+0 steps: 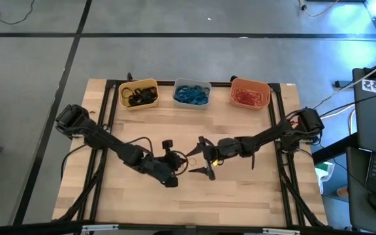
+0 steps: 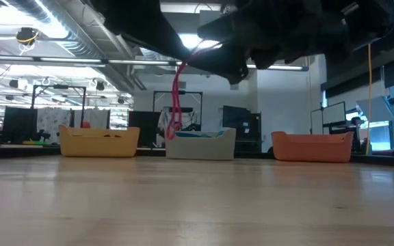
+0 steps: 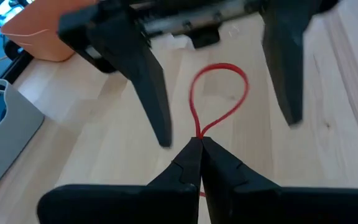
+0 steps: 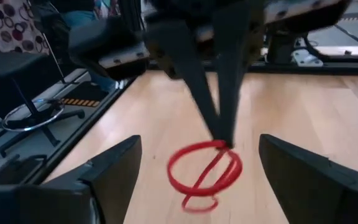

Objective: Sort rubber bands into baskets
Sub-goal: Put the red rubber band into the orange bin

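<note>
Pinched shut, the left gripper's (image 3: 199, 144) dark fingers hold a thin red-orange rubber band (image 3: 219, 99) above the pale wooden table (image 1: 240, 196) near its centre. Its loop dangles freely, long axis hanging down, directly between the right gripper's (image 4: 197, 171) wide-spread, empty fingers, which face it from three o'clock. That gripper sits nearer the orange plastic basket (image 1: 250, 94) at one o'clock, so a handover looks likely.
</note>
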